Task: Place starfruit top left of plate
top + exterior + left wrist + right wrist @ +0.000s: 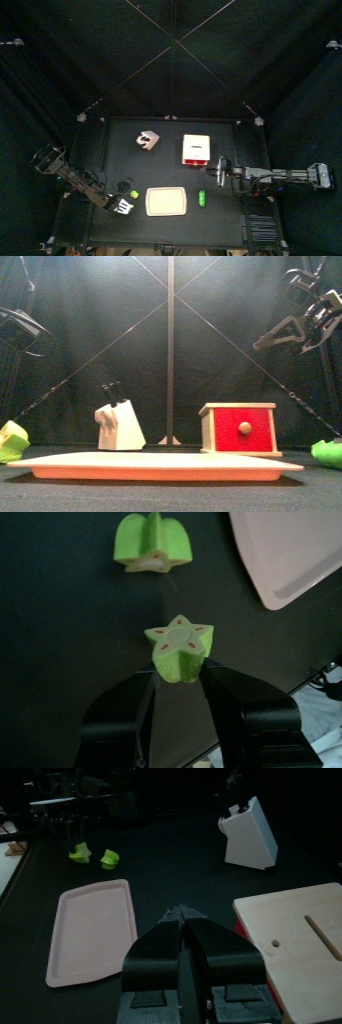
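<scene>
Starfruit lies on the black tabletop, just left of the plate, with a second green piece near it. Left tool has its jaws apart, one tip on each side of the starfruit, and does not seem to squeeze it. To do this well, I think it should slide further round the fruit, close softly, then lift. Only the left wrist view shows the star shape. The top view shows the plate's top left corner. Right tool, jaws together, rests on the right.
</scene>
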{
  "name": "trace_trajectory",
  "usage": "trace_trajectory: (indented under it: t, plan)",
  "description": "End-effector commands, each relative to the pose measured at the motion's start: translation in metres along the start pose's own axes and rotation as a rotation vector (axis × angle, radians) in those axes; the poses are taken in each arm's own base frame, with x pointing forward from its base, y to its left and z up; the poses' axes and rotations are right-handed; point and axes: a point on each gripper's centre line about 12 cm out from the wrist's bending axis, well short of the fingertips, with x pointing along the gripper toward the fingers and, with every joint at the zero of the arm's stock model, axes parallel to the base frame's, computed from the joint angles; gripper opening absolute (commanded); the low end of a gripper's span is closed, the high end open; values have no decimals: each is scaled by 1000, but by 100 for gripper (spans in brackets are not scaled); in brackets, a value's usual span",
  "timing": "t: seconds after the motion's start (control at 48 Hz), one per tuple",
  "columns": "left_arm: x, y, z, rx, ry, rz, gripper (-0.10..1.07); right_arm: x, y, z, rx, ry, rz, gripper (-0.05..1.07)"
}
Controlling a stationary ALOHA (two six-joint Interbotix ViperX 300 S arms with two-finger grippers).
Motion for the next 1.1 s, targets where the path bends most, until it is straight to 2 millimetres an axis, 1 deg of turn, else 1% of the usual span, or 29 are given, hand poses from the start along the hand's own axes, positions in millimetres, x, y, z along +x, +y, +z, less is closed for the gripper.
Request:
trace_trajectory:
  t: [0.0, 0.396, 0.812, 1.083]
  plan:
    - [1, -3, 6, 2, -8, -27, 69, 1, -1, 4, 2, -12, -4, 1]
    - [6, 6, 12, 8, -24, -6, 71, 1, -1, 4, 2, -11, -5, 1]
    - [10, 8, 17, 35, -52, 10, 85, 1, -2, 4, 3, -11, -8, 1]
    - [8, 8, 18, 33, -55, 5, 86, 1, -2, 3, 3, -10, -8, 1]
